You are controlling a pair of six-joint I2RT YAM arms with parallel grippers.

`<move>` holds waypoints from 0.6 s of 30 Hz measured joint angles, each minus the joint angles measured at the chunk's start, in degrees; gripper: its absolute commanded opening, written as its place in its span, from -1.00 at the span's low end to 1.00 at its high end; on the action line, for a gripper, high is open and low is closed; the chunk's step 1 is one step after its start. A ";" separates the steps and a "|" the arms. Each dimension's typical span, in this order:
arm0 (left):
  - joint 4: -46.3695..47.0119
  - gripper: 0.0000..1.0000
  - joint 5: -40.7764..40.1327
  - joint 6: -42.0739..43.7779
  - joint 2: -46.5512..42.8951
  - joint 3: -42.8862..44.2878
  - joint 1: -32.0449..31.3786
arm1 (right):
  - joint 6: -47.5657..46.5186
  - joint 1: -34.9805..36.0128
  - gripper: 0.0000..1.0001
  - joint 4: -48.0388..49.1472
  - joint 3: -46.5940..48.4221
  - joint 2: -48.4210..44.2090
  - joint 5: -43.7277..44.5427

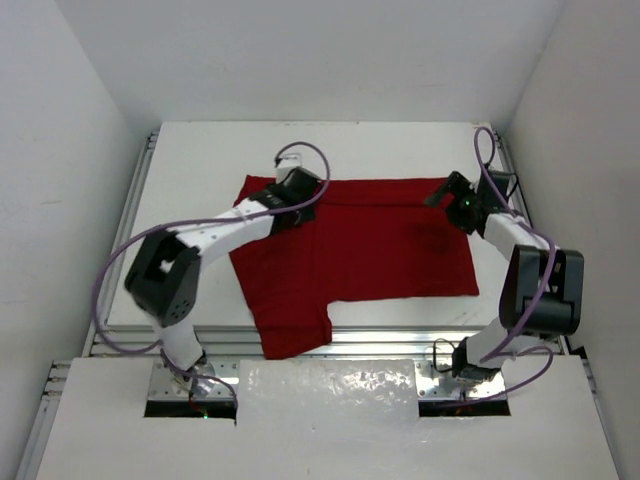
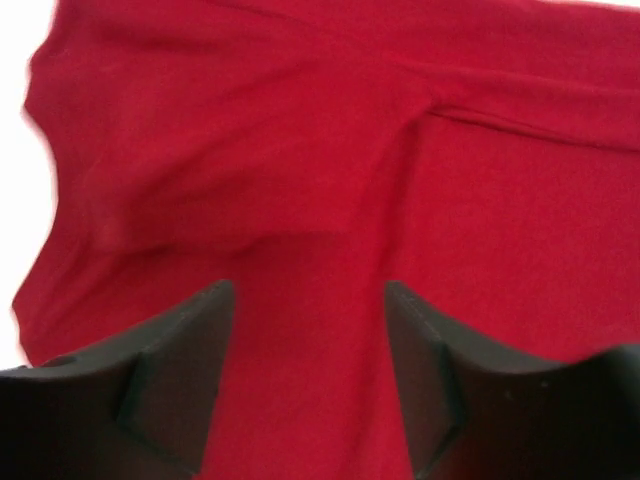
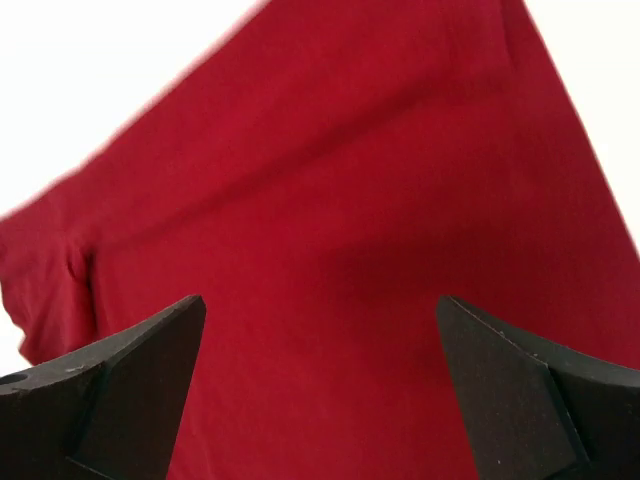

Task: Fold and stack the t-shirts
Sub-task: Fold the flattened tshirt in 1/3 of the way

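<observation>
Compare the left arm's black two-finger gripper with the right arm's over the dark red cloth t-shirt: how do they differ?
Opening: the left arm's black two-finger gripper has its jaws moderately apart; the right arm's black two-finger gripper spreads them much wider.
Place: the left gripper is by the far edge of the dark red cloth t-shirt, towards the left; the right gripper is at its far right corner.
Shared: both are open, holding nothing, facing red cloth.

A white table (image 1: 400, 150) fills the middle, with white walls (image 1: 300, 60) rising from 9 round to 3 o'clock. At 6 o'clock a glossy sheet (image 1: 330, 385), possibly plastic film, lies just beside an aluminium rail (image 1: 400, 340).
</observation>
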 measured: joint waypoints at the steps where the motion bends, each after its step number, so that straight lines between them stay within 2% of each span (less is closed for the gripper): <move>1: -0.85 -0.11 -0.17 1.38 3.17 2.93 -0.57 | 0.13 0.00 0.98 -0.96 -1.79 -1.92 -0.37; 4: -3.15 -0.11 -0.33 4.81 11.02 9.49 -1.09 | 0.22 -0.09 0.98 -4.09 -5.46 -6.60 -1.05; 7: -5.42 -0.02 -0.61 7.58 15.45 11.15 -1.07 | -0.13 -0.20 0.98 -6.23 -7.26 -10.23 -2.14; 12: -7.04 -0.02 -0.52 11.63 20.35 13.79 -0.63 | -1.03 -0.20 0.98 -6.93 -7.58 -13.75 -4.00; 18: -5.97 -0.01 -0.35 14.49 23.63 17.55 -0.46 | -1.70 -0.20 0.98 -7.06 -7.72 -13.79 -6.14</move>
